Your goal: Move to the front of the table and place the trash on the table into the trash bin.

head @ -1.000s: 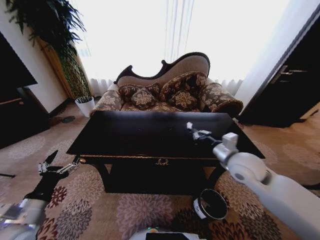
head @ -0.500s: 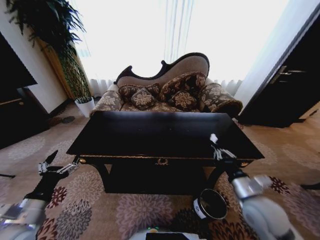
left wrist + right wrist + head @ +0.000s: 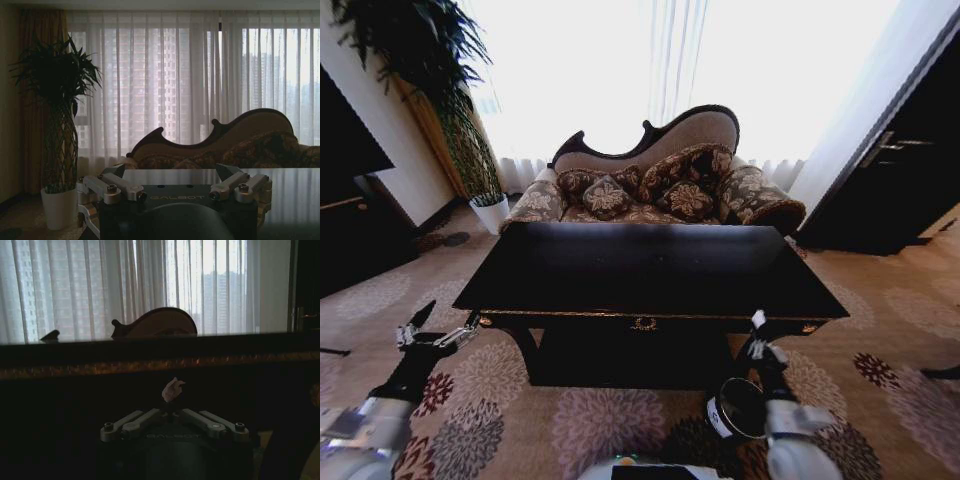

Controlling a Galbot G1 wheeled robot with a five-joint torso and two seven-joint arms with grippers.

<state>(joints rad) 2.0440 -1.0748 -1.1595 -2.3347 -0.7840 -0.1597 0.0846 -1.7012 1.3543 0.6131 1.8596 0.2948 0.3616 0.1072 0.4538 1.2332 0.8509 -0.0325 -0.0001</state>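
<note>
White paper wad pinched in the right claw, above the trash bin.

Furnished sitting room, home or hotel suite: carved-back patterned sofa with cushions, sheer curtains across tall windows, floral carpet, potted plant, glossy black coffee table.

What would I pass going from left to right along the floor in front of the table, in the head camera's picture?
Left gripper, open, low near the table's left corner → gold emblem on the table's front edge → trash bin → right gripper, pinching a small white paper wad above the bin.
</note>
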